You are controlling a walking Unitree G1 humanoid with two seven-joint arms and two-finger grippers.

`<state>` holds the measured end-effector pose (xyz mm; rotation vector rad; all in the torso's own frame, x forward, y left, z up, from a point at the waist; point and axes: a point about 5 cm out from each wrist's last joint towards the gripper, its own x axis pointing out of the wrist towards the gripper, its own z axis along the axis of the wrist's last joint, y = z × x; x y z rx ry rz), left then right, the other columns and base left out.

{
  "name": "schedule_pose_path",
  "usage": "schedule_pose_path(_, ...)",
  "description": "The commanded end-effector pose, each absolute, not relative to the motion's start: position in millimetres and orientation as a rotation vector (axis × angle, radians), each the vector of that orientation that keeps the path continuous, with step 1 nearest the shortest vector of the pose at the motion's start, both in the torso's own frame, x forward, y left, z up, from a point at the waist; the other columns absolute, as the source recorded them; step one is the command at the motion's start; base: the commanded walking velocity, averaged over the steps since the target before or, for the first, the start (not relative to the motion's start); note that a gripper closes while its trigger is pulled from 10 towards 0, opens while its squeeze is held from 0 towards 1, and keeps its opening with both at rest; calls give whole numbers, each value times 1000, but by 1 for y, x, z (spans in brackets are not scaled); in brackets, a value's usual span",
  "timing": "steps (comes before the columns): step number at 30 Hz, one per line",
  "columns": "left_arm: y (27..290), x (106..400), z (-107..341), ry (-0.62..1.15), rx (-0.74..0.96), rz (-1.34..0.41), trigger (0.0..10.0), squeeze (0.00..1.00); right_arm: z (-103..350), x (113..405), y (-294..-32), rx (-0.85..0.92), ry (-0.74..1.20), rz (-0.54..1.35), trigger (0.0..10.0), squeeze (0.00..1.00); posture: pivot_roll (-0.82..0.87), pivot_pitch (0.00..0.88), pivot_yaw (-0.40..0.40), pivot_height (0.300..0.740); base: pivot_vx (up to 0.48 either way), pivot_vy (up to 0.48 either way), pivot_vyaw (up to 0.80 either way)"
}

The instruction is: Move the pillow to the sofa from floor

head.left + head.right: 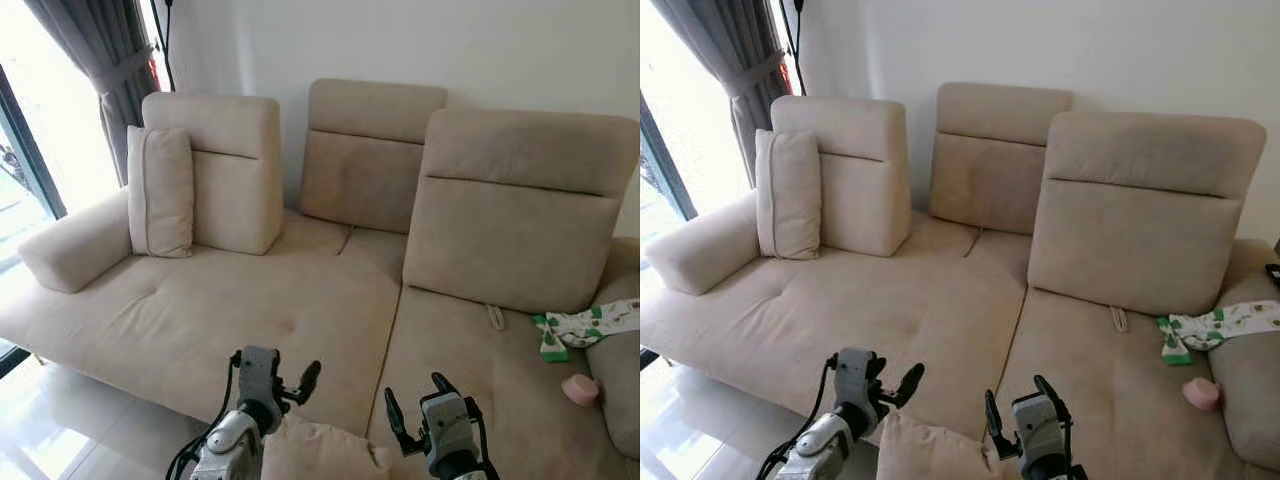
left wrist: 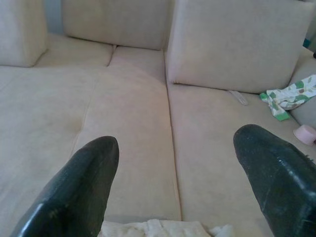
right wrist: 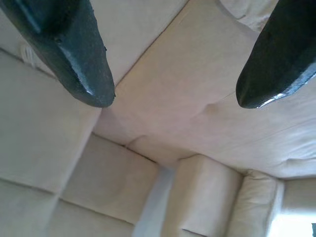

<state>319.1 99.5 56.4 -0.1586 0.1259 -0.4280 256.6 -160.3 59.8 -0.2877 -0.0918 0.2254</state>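
Carry step, near drop-off. Pillow (image 1: pixel 320 452) sits between left tool (image 1: pixel 297 385) and right tool (image 1: pixel 412 408), both spread, pressing its sides. Sofa (image 1: pixel 300 310) just ahead. Next: reach forward, part tools.

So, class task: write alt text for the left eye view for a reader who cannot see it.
Two open grippers, left and right, flank a beige pillow before a beige sofa. Another pillow stands beside its armrest; a green-patterned cloth and pink object lie opposite.

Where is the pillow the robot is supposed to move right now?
The pillow sits low in the head camera's view, between the left gripper and right gripper, right at the front edge of the beige sofa.
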Motion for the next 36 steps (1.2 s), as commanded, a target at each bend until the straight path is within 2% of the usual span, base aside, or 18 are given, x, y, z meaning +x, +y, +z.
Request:
schedule_pose_path(1, 104, 316, 53, 130, -158, -419, 10000, 0, 53, 253, -158, -237, -58, 279, 10000, 0, -38, 0, 45, 740, 0, 0, 0)
schedule_pose_path(14, 98, 312, 51, 128, -128, -427, 10000, 0, 52, 252, -152, -197, -48, 305, 10000, 0, -39, 0, 39, 740, 0, 0, 0)
schedule_pose_path(36, 93, 313, 54, 116, -98, -454, 10000, 0, 46, 249, -151, -161, -24, 347, 10000, 0, -53, 0, 43, 660, 0, 0, 0)
